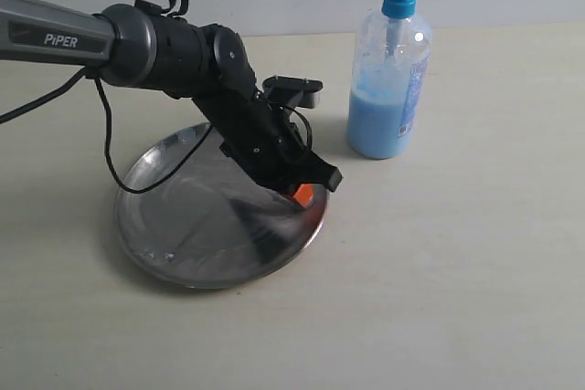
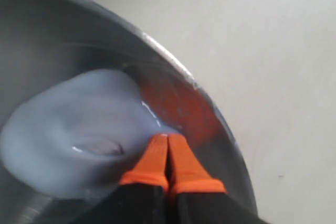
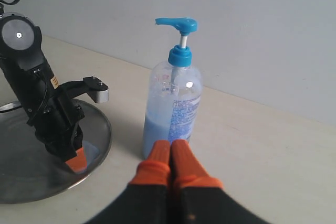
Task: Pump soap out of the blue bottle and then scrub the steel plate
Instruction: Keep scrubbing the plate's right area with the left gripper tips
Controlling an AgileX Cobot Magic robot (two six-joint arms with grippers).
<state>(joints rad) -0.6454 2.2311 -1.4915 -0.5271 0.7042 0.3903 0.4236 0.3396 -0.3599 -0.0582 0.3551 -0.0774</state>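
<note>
The steel plate [image 1: 183, 226] lies on the table at the left. My left gripper [image 1: 301, 193] is shut and angled down into the plate's right side, its orange tips pressed at the edge of a pale blue blob of soap [image 2: 79, 124] near the rim [image 2: 173, 61]. In the left wrist view the left gripper [image 2: 167, 138] holds nothing. The blue bottle [image 1: 388, 89] stands upright to the right of the plate, pump head up, about a third full. My right gripper [image 3: 171, 144] is shut and empty, hovering in front of the blue bottle [image 3: 173, 103], apart from it.
Pale table surface [image 1: 457, 299] stretches to the right and front of the plate. A black cable [image 1: 108, 143] hangs from the left arm over the plate's far left edge. A plain wall stands behind the table.
</note>
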